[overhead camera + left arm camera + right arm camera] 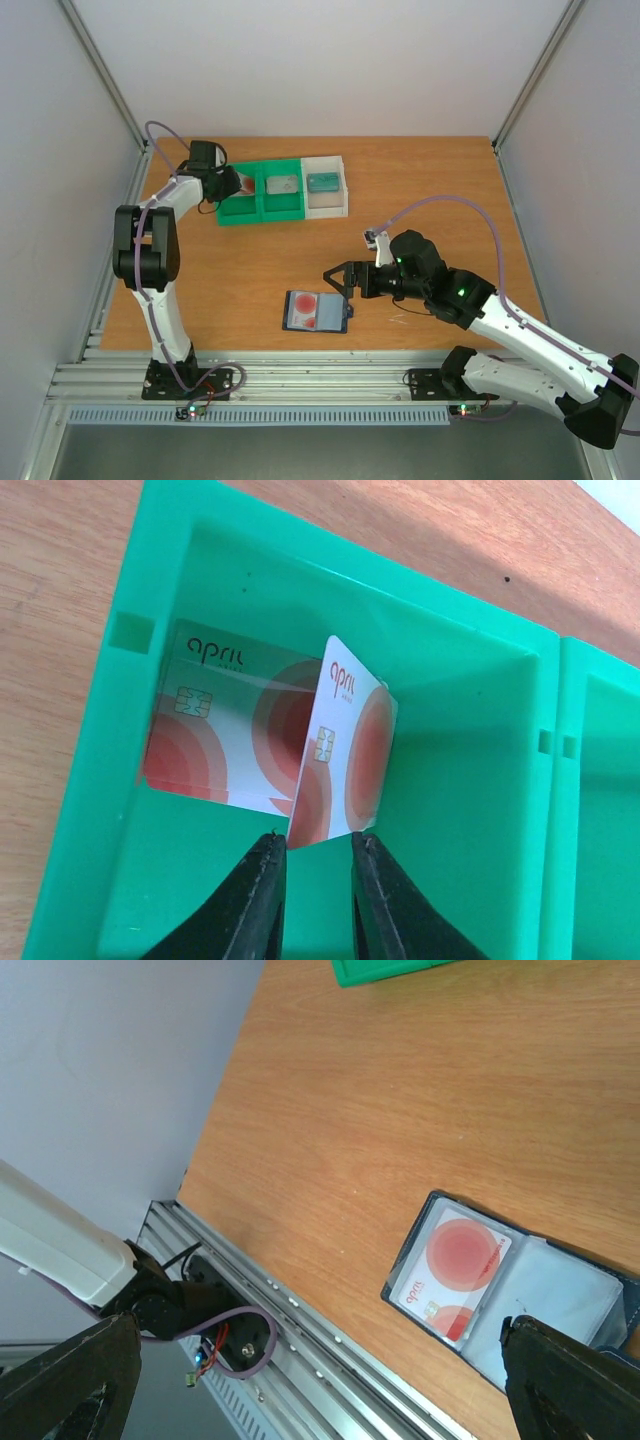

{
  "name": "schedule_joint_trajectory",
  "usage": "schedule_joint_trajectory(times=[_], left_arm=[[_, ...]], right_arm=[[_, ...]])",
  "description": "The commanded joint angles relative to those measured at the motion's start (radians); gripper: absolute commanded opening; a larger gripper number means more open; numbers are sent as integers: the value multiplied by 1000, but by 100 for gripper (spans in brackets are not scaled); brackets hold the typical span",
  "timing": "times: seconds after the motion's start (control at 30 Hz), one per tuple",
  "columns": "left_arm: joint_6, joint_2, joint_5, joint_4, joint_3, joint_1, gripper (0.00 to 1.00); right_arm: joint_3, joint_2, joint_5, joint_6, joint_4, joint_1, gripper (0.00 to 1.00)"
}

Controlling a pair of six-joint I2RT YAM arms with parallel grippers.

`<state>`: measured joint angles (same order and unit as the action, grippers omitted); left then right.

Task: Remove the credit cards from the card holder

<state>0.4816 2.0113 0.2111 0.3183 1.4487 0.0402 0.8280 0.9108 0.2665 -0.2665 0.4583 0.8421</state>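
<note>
The card holder (316, 311) lies open near the table's front edge, and the right wrist view shows its blue-grey pocket (565, 1295). One credit card (450, 1265) with red circles sits in its left pocket. My right gripper (340, 278) hovers just right of the holder, open wide and empty (320, 1325). My left gripper (224, 186) is over the green tray's left compartment (470, 810). One credit card (220, 730) lies flat there. A second card (345, 750) stands on edge just ahead of the left fingertips (270, 845), which are a little apart with bare green showing between them.
The green-and-white tray (262, 212) stands at the back left. Its middle compartment holds a grey item (281, 184) and the white end holds a teal item (322, 181). A metal rail (330, 1350) runs along the table's near edge.
</note>
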Motion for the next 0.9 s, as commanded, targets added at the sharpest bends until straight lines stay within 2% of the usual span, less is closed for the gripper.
schedule_joint_trajectory(times=[0.0, 0.33, 0.6, 0.7, 0.77, 0.87], left_arm=[[-13, -9, -39, 9, 39, -4, 23], [-6, -71, -12, 101, 74, -4, 43], [9, -215, 60, 197, -14, -3, 78], [4, -286, 122, 230, -61, -4, 96], [4, -331, 159, 252, -97, -3, 97], [-3, -405, 220, 260, -179, 2, 93]], right_arm=[[33, -13, -21, 23, 18, 2, 98], [33, -21, 1, 4, 18, 2, 98], [38, -13, -109, -86, 105, 2, 98], [40, 11, -125, -99, 133, 1, 99], [40, 32, -115, -99, 140, 2, 99], [39, 61, -86, -88, 135, 2, 98]])
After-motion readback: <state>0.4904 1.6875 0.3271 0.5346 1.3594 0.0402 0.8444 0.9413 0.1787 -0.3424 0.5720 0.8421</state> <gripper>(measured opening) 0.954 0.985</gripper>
